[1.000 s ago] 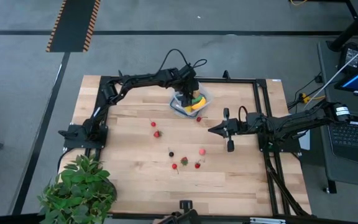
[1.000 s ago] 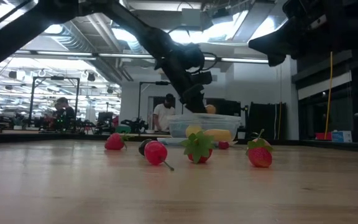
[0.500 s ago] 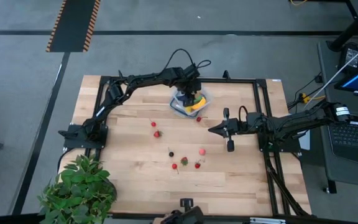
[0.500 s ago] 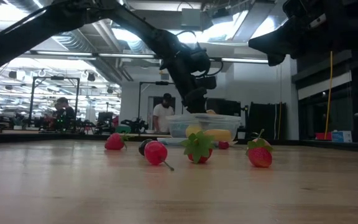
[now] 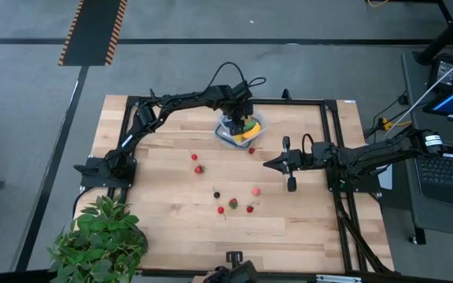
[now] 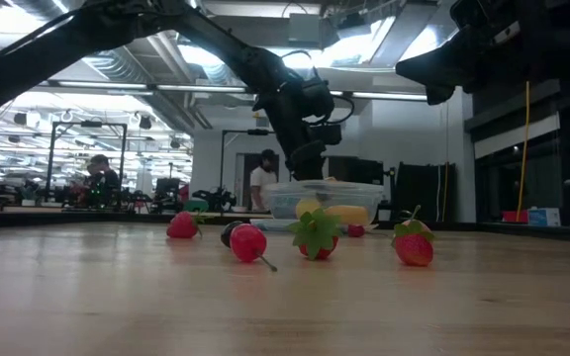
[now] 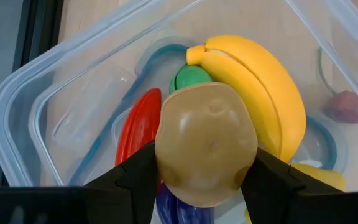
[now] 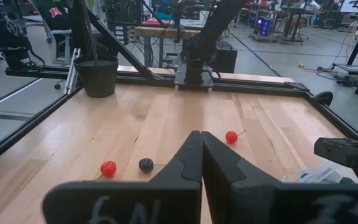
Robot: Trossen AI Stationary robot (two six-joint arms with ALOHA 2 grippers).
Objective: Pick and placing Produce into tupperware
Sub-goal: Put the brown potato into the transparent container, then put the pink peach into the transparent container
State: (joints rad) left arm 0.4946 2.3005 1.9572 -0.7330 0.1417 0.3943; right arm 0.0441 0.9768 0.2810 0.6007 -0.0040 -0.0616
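The clear tupperware (image 5: 225,135) stands at the far middle of the table; it also shows in the low view (image 6: 283,201). In it lie a yellow banana (image 7: 260,87), a red pepper (image 7: 140,134) and a green piece (image 7: 191,78). My left gripper (image 5: 238,118) reaches steeply down into it, shut on a round brown produce piece (image 7: 207,143). My right gripper (image 5: 267,164) waits shut over the table's right part, holding nothing. Several small red berries (image 5: 233,203) and a dark one (image 5: 216,193) lie loose on the wood. My left gripper pinches the brown piece by its two opposite sides (image 7: 166,162) between its two fingers (image 7: 135,180). The fingers come from above, slanting steeply down. The piece sits at about the tupperware's rim, over the banana and pepper; whether it touches them I cannot tell.
A leafy potted plant (image 5: 101,240) stands at the near left corner. A black frame rail (image 5: 330,149) runs along the table's edges. One red berry (image 5: 251,150) lies just near the tupperware. Bare wood lies between the tupperware and the loose berries.
My left gripper has tipped more steeply downward over the tupperware and carried the brown piece down to about the rim, still shut on it. The tupperware and the loose berries have stayed where they were.
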